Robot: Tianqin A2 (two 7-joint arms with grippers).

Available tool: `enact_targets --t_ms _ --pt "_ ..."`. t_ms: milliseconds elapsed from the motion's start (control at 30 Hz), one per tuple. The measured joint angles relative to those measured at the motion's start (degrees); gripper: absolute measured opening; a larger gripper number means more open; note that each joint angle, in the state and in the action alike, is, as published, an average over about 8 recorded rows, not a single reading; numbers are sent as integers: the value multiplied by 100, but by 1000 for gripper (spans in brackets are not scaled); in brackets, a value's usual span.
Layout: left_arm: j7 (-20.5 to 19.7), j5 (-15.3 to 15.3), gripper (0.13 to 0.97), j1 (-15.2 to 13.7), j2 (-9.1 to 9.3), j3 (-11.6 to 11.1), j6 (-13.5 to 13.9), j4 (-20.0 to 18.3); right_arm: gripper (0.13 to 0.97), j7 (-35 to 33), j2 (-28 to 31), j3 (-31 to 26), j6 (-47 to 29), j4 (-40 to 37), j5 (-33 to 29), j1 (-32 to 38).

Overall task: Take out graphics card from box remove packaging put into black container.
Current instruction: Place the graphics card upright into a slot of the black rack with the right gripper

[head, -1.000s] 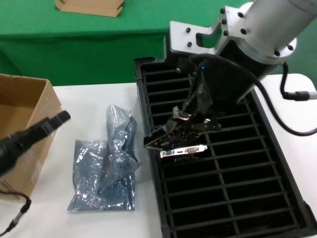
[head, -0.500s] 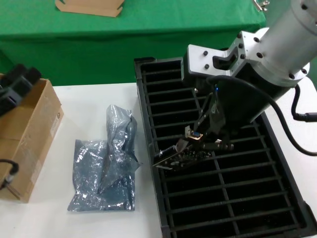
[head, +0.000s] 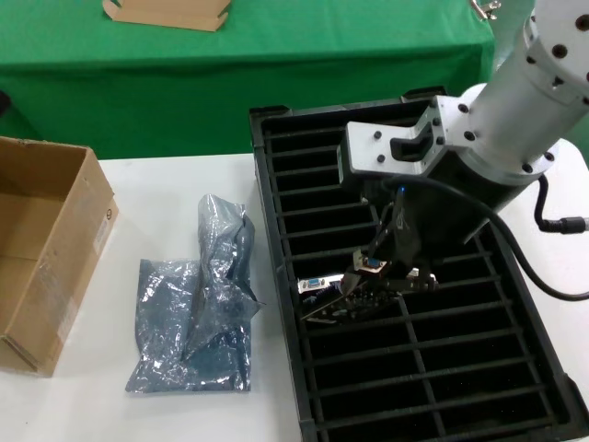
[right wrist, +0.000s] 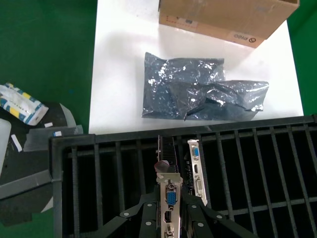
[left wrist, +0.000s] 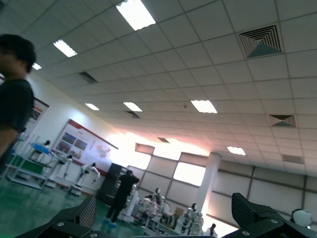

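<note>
My right gripper (head: 373, 276) is shut on the graphics card (head: 354, 296), gripping its silvery bracket with the blue port (right wrist: 169, 197), jaws on both sides. It holds the card low over the left column of slots in the black container (head: 276, 276), whose rim also shows in the right wrist view (right wrist: 57, 188). The empty crumpled silver-grey packaging (head: 198, 304) lies on the white table beside the container (right wrist: 203, 94). The open brown box (head: 46, 239) stands at the far left. My left gripper (left wrist: 166, 225) is open, raised and pointing at the ceiling, out of the head view.
A second card's bracket (right wrist: 196, 171) stands in the slot beside the held one (head: 313, 284). A flat tan cardboard tray (head: 166, 11) lies on the green table behind. A white packet (right wrist: 20, 101) and grey scraps lie on the green floor.
My right gripper has carried the card down and towards me, lower into the container's slots. My left arm has risen out of the head view.
</note>
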Motion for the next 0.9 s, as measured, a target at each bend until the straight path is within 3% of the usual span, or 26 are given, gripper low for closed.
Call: enact_targets --t_ms 233,900 --pt "309 -253 966 -158 -155 216 53 296 203 -27 -34 0 0 11 -165 -103" --pt "649 -913 966 -303 -501 737 62 589 203 -71 50 0 0 266 -549 -446"
